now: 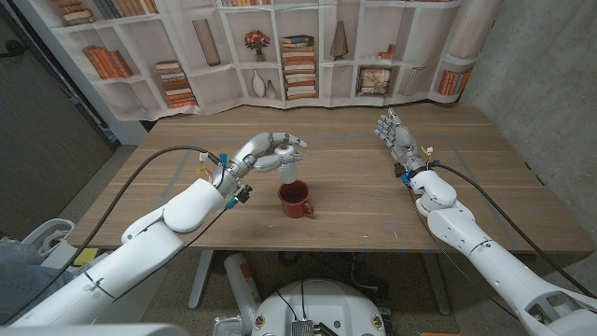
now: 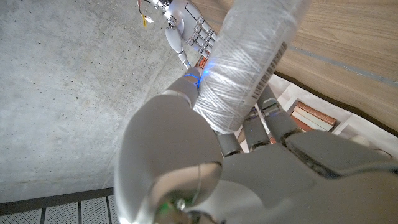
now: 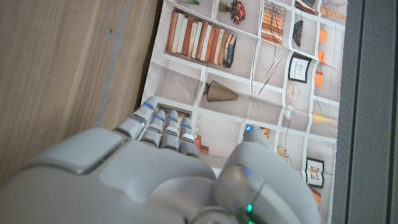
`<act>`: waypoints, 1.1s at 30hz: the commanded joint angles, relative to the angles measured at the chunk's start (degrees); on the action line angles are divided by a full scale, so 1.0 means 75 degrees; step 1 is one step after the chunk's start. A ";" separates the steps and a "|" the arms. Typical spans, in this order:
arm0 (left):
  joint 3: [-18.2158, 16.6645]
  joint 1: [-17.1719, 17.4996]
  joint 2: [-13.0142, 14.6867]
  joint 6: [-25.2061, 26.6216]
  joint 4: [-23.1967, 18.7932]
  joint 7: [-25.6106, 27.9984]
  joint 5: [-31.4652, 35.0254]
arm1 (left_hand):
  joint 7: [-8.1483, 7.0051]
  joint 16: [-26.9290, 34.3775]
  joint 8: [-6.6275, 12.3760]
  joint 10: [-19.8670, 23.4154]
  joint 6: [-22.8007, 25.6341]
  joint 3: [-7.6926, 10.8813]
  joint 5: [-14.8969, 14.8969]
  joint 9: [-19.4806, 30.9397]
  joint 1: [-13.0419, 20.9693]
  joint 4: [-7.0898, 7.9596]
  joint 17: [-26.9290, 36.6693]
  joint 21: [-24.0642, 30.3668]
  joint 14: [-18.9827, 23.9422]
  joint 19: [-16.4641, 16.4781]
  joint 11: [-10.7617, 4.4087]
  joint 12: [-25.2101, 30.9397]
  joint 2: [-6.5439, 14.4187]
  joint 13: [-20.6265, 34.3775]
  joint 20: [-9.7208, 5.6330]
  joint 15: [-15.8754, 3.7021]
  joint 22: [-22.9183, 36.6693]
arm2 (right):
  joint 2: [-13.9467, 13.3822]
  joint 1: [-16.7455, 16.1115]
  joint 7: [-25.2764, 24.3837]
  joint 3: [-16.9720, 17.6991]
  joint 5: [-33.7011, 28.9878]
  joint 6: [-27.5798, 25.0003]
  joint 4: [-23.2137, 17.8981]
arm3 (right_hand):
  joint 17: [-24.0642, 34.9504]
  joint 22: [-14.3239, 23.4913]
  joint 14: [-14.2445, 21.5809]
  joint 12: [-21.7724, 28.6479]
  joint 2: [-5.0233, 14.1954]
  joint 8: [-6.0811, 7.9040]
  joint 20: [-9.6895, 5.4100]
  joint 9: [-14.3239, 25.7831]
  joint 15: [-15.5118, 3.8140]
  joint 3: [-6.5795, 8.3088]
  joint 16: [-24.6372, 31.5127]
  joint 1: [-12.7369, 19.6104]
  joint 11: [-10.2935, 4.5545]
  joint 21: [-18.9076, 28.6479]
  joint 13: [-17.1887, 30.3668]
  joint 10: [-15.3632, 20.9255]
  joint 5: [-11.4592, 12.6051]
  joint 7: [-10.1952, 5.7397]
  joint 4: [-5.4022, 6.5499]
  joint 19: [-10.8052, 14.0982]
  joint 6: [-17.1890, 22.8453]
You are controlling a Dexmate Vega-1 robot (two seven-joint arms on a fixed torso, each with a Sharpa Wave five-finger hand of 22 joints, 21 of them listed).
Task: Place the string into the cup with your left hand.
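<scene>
My left hand (image 1: pixel 270 149) grips a white spool of string (image 1: pixel 288 169) and holds it upright just above a red cup (image 1: pixel 296 200) near the middle of the table. In the left wrist view the spool of string (image 2: pixel 249 68) is wrapped by the fingers (image 2: pixel 273 121) and thumb of my left hand (image 2: pixel 211 174), with a barcode label on its side. My right hand (image 1: pixel 399 136) stands apart at the right of the table, fingers extended and holding nothing. The right wrist view shows my right hand (image 3: pixel 155 168) with straight fingers.
The wooden table (image 1: pixel 373 205) has its far edge against a printed bookshelf backdrop (image 1: pixel 280 47). A concrete wall (image 1: pixel 541 65) rises at the right. My right hand (image 2: pixel 186 28) also appears in the left wrist view.
</scene>
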 commanded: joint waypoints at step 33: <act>0.0354 0.0094 -0.0111 0.0307 0.0187 0.0055 -0.0018 | -0.0031 -0.0056 -0.0044 0.0112 0.0118 0.0140 0.0013 0.0018 0.0066 -0.0007 0.0099 0.0201 0.0581 -0.0095 -0.0005 -0.0110 0.0087 0.0121 0.0023 -0.0871 0.0010 | 0.0074 -0.0038 0.0106 -0.0014 0.0092 0.0049 0.0206 | 0.0028 0.0024 0.0079 0.0028 0.0090 0.0015 -0.0022 0.0023 0.0002 -0.0009 0.0014 0.0024 -0.0002 0.0005 0.0043 0.0092 -0.0046 0.0005 -0.0046 0.0037 0.0037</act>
